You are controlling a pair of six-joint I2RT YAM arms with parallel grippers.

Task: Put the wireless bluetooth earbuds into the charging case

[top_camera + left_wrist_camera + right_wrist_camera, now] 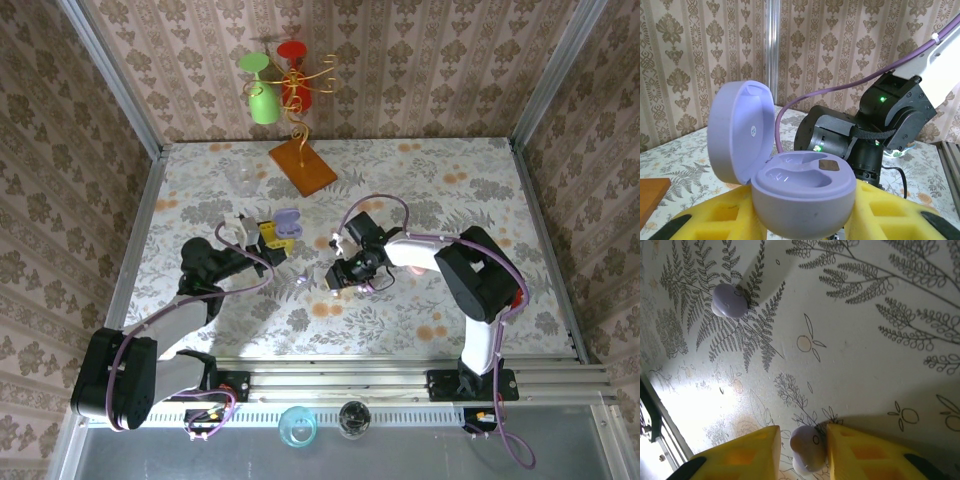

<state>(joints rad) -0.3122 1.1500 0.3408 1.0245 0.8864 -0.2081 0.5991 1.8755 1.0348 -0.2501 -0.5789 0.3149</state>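
Note:
My left gripper (800,222) is shut on the lilac charging case (800,187), its yellow fingers (715,215) pressed on both sides. The lid (740,132) stands open and both wells show empty. From above, the case (288,222) sits left of centre. My right gripper (802,452) hangs low over the table, pointing down, with a lilac earbud (809,450) between its jaws. The right pad (850,450) touches the bud, and a narrow gap separates it from the left pad. A second earbud (729,300) lies loose on the table further off, a pale speck (302,285) from above.
A wooden base with a wire stand (302,165) carrying a green and a red cup is at the back. A clear glass (243,178) stands left of it. The right arm's wrist (880,125) is to the right of the case. Metal rails edge the table.

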